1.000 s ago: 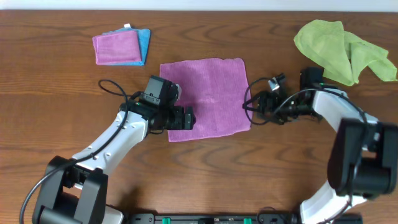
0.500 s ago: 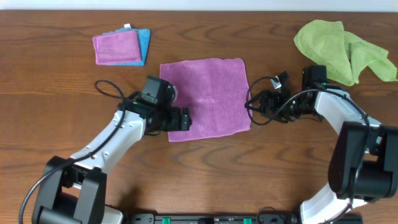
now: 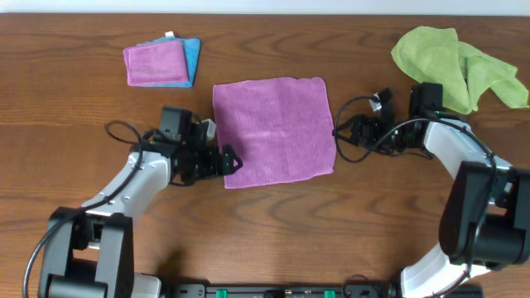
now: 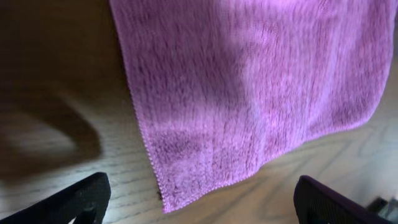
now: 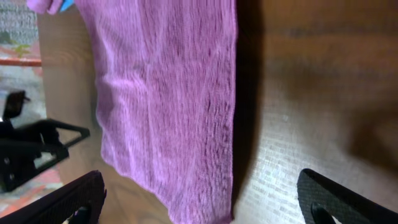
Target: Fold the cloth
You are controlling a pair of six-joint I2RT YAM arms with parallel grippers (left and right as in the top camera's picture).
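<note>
A purple cloth [image 3: 273, 128] lies flat and spread on the wooden table. My left gripper [image 3: 229, 162] is open and empty just off the cloth's near-left corner [image 4: 171, 202], which shows between its fingers [image 4: 199, 205]. My right gripper [image 3: 341, 139] is open and empty beside the cloth's right edge; in its wrist view the near-right corner [image 5: 217, 211] sits between its fingers [image 5: 202, 202]. Neither gripper touches the cloth.
A folded pink cloth on a blue one [image 3: 161, 64] sits at the back left. A crumpled green cloth [image 3: 454, 66] lies at the back right, close behind my right arm. Bare table runs along the front.
My left gripper has drawn back leftward off the cloth to its near-left corner. My right gripper has shifted slightly right and back. The cloth has stayed flat.
</note>
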